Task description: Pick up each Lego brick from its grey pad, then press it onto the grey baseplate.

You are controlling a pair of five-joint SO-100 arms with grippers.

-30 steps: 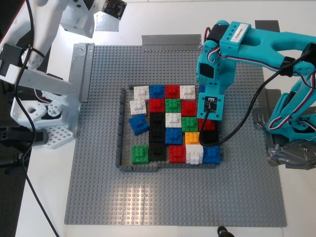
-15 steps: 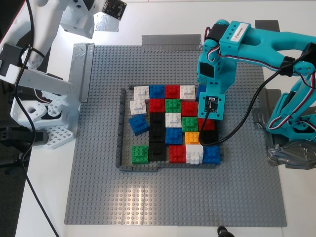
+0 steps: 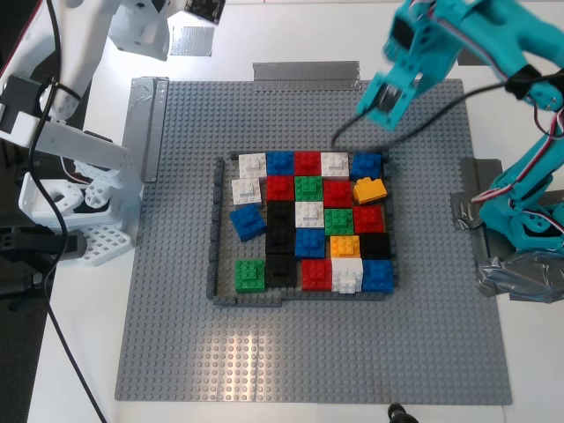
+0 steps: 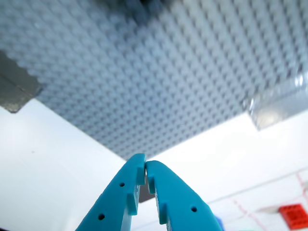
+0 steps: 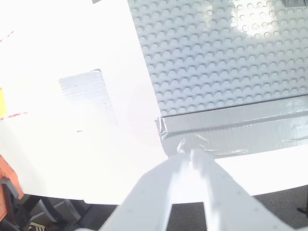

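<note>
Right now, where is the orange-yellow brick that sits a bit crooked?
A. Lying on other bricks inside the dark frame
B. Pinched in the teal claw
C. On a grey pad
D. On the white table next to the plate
A. The orange-yellow brick lies tilted on top of the other bricks inside the dark-grey frame on the grey baseplate, while my first claw is pinched shut with nothing in it.

The exterior view looked almost straight down from high above, taking in the whole grey baseplate point(image 3: 308, 352) and both arms. The first wrist view rode close behind my first tool point(image 4: 145, 168), facing a baseplate edge. The second wrist view sat behind my second tool point(image 5: 192, 159), sharing another baseplate edge and a tape strip point(image 5: 240, 127).
</note>
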